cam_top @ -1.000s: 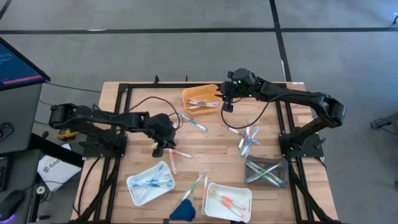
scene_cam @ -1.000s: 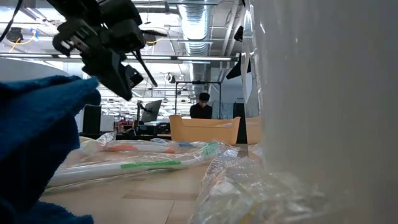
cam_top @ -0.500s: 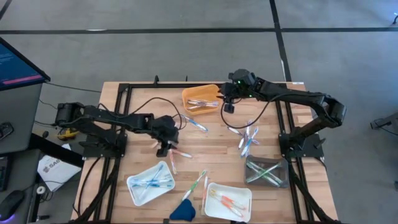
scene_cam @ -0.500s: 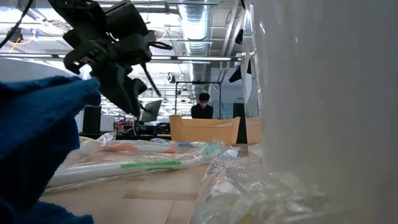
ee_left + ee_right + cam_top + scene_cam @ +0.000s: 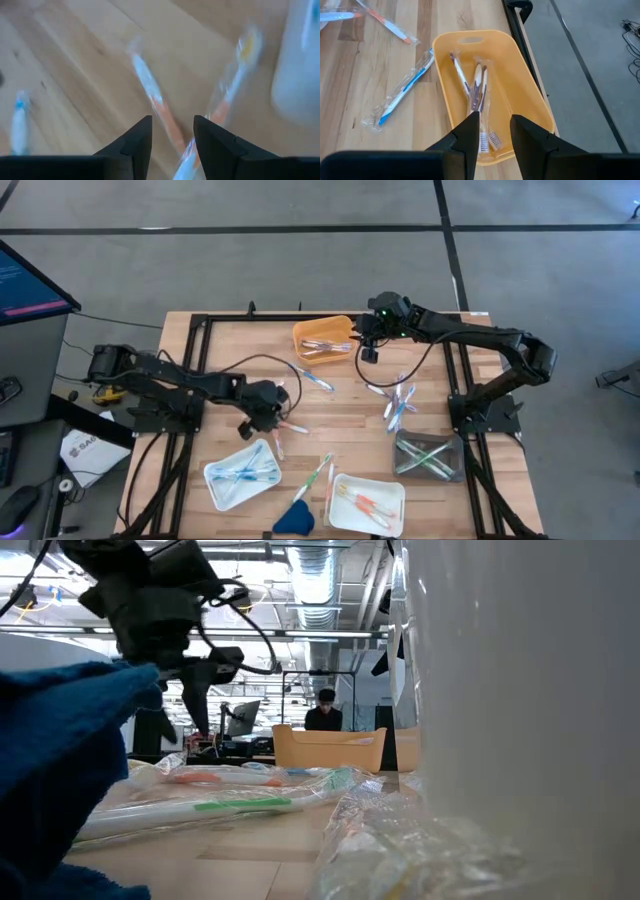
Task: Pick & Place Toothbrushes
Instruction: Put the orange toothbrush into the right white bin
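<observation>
You are partway through. Near the table's (image 5: 190, 350) front edge, the white tray (image 5: 243, 472) holds blue toothbrushes; trays further right are filled too. The left gripper (image 5: 272, 420) has dropped lower, fingers now spread over a loose orange toothbrush (image 5: 159, 107) mid-table. The right gripper (image 5: 368, 353), parted and empty, hovers unmoved over the orange tray (image 5: 520, 95) at the back edge.
</observation>
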Motion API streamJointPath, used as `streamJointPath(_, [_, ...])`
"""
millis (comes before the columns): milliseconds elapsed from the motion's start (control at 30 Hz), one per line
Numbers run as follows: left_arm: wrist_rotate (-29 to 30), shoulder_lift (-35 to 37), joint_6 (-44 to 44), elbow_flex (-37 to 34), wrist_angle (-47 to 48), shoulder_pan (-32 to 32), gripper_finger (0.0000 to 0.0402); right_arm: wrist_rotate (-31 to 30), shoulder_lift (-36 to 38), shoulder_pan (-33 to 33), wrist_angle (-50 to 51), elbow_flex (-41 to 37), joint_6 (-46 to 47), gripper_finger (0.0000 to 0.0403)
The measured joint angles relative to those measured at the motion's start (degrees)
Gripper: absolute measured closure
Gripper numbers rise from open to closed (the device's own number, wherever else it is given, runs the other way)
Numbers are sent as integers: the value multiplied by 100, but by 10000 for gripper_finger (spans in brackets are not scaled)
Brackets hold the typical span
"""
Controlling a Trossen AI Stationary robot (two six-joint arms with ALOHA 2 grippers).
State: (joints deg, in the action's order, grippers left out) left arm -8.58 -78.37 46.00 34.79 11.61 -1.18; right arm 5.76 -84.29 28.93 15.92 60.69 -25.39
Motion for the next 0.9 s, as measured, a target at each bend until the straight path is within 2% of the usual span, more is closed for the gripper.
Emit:
streamJointPath(100, [503, -2, 716, -49, -3, -147, 249, 0, 0, 0, -2, 0, 0, 300])
streamJointPath(267, [1000, -1, 750, -49, 4, -303, 222, 0, 0, 0, 16, 0, 0, 300])
streamJointPath(433, [1073, -2, 172, -49, 191, -526, 200, 0, 0, 0, 39, 0, 20, 300])
streamJointPath(700, [1361, 37, 128, -49, 546, -1030, 185, 2, 0, 2, 39, 0, 107, 300])
streamJointPath(900, [1302, -2, 156, -51, 525, -947, 191, 2, 0, 2, 37, 0, 107, 300])
